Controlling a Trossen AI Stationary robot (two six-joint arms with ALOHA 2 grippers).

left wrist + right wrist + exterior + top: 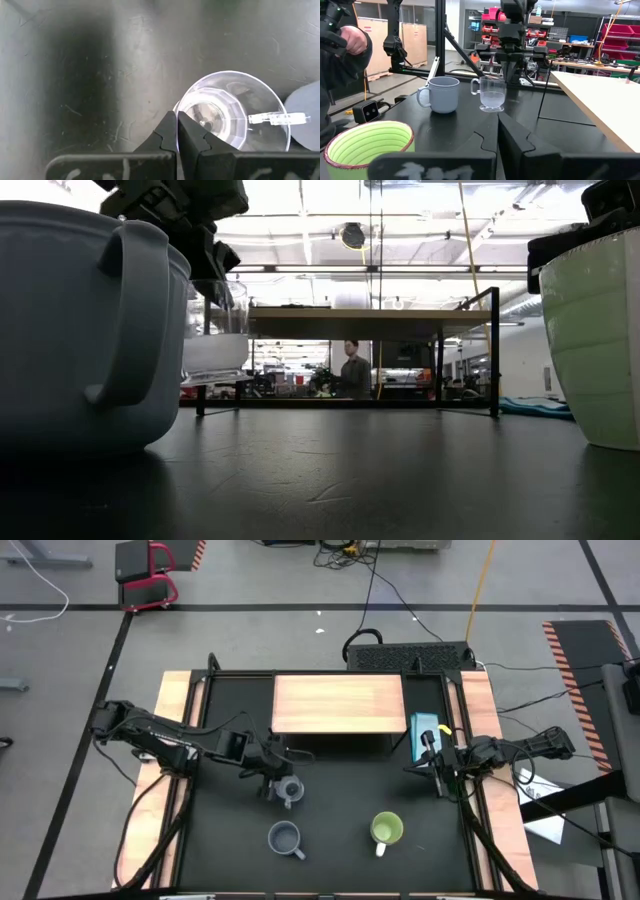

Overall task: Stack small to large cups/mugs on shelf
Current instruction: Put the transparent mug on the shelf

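Shelf (338, 705), at upper centre of the high view, carries no cups. Left gripper (272, 768) reaches in from frame left and has clamped the rim of the glass cup (290, 789) at centre. Grey-blue mug (286, 838) and green mug (386, 830) stand lower centre, unplaced. Right gripper (437, 768), closed and empty, waits at frame right.

Both arms low over the table
Left gripper (287, 783) pinched closed (pointing straight down); right gripper (436, 776) closed at the right edge.
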